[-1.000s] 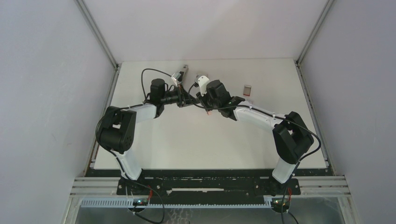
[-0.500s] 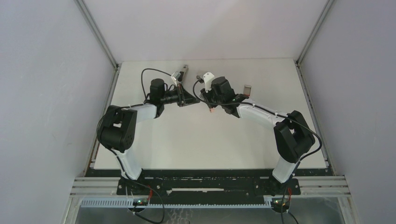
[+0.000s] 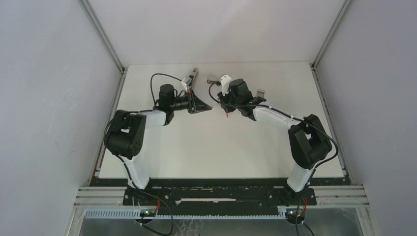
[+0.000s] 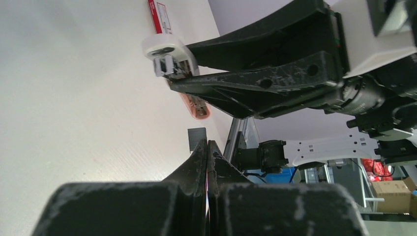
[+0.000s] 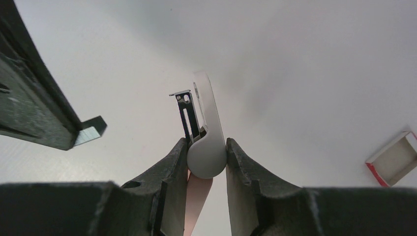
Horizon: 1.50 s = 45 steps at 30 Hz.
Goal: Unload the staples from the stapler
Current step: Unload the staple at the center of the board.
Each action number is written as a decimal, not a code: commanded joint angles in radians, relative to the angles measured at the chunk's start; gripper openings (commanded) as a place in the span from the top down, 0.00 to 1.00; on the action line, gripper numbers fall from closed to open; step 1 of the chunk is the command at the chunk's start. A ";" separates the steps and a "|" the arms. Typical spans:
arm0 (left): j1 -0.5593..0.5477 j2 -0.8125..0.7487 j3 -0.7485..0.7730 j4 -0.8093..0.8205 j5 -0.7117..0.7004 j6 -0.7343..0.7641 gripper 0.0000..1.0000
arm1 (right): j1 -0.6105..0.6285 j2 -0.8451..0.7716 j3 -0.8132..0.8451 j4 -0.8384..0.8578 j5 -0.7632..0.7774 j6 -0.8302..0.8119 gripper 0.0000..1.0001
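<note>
A slim grey bar lies at the back of the table behind my left gripper; neither gripper touches it. My left gripper is shut, and a short grey strip of staples sticks out at its fingertips. The strip also shows in the right wrist view, at the tip of the left gripper's finger. My right gripper is shut on the pink-and-white stapler, held a little right of the left gripper's tip.
A small red-and-white box lies open on the table to the right of my right gripper. Another red-and-white box shows in the left wrist view. Grey walls enclose the white table.
My right gripper has moved right and back with the stapler, away from the left gripper's tip. The left gripper has stayed almost where it was, still shut.
</note>
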 commanded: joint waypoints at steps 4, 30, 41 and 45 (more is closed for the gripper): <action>-0.006 0.018 -0.027 0.048 0.043 -0.006 1.00 | -0.028 0.042 -0.019 -0.023 -0.098 -0.043 0.83; -0.005 0.123 -0.003 -0.197 -0.104 0.161 0.89 | -0.090 0.023 -0.047 -0.034 -0.181 -0.004 0.82; 0.045 0.011 0.031 -0.262 -0.115 0.213 0.55 | -0.081 0.052 -0.016 -0.060 -0.211 -0.005 0.81; 0.079 -0.039 0.053 -0.320 -0.122 0.255 0.43 | -0.072 0.075 -0.001 -0.079 -0.216 -0.002 0.80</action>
